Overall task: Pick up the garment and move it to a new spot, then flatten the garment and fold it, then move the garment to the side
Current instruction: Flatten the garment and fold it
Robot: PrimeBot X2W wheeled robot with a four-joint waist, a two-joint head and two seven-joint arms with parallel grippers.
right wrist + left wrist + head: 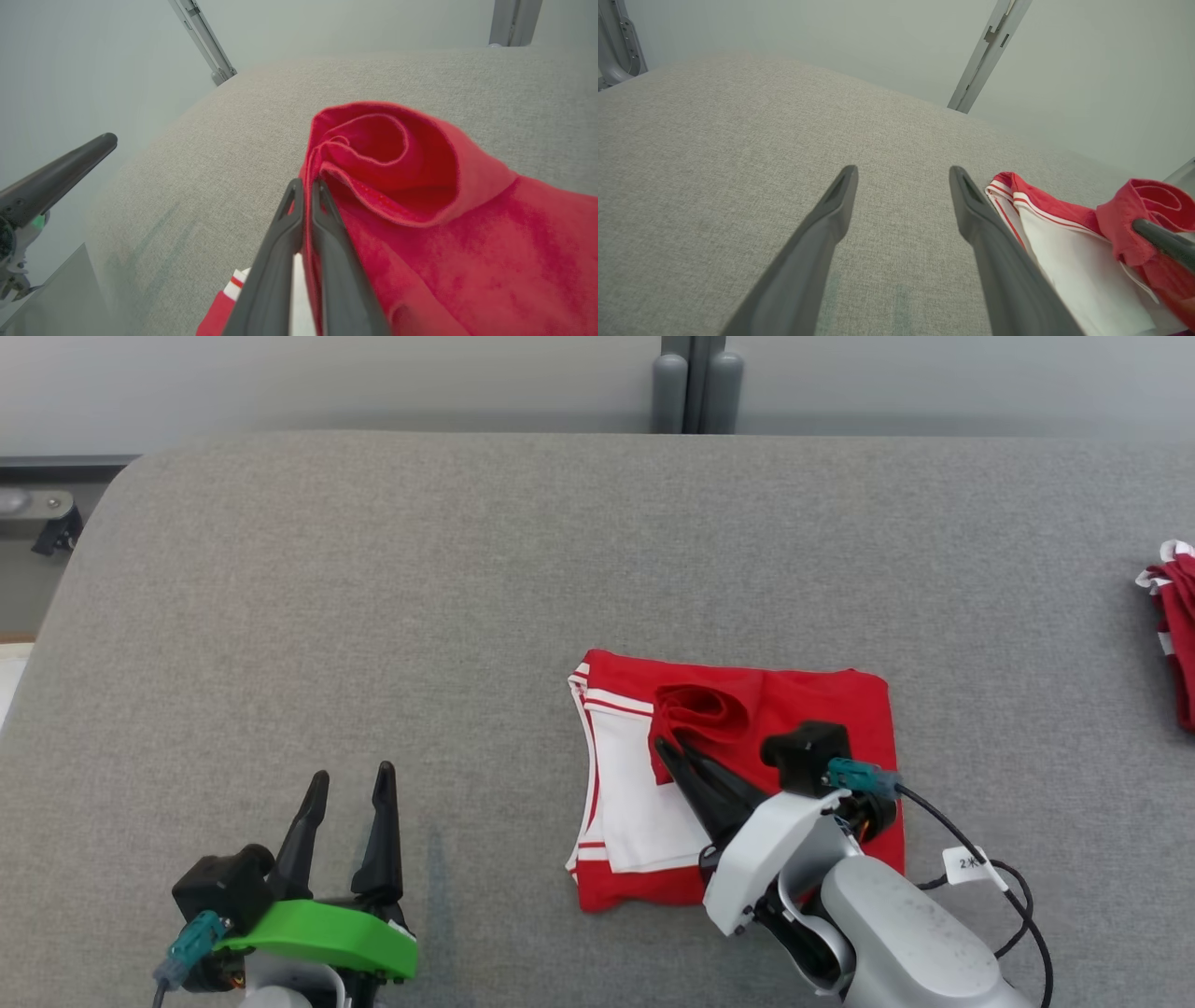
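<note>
The garment [822, 700] lies on the grey fabric desk [373, 616], a little right of the middle and towards the near edge. It is red, with a white panel and thin red and white stripes along its left side, and it is folded into a rough rectangle.

The right pincer [670, 745] reaches over the garment from the near right. Its two dark fingers are clenched on an edge of red cloth near the middle of the garment. The cloth held there stands up off the layers below and curls into a loose open loop just beyond the fingertips. In the right wrist view the right pincer [307, 184] has its fingers pressed together with the red hem caught between them, and the garment [467, 242] spreads away to the right. The white panel shows beneath the fingers.

The left pincer [353, 773] sits low at the near left, well apart from the garment, fingers spread and grasping nothing. In the left wrist view the left pincer [903, 171] has bare desk between its fingers, and the garment [1069, 252] lies off to the right.

A second red and white cloth [1178, 635] lies at the desk's far right edge. A black cable [934, 817] with a white tag trails from the right wrist.
</note>
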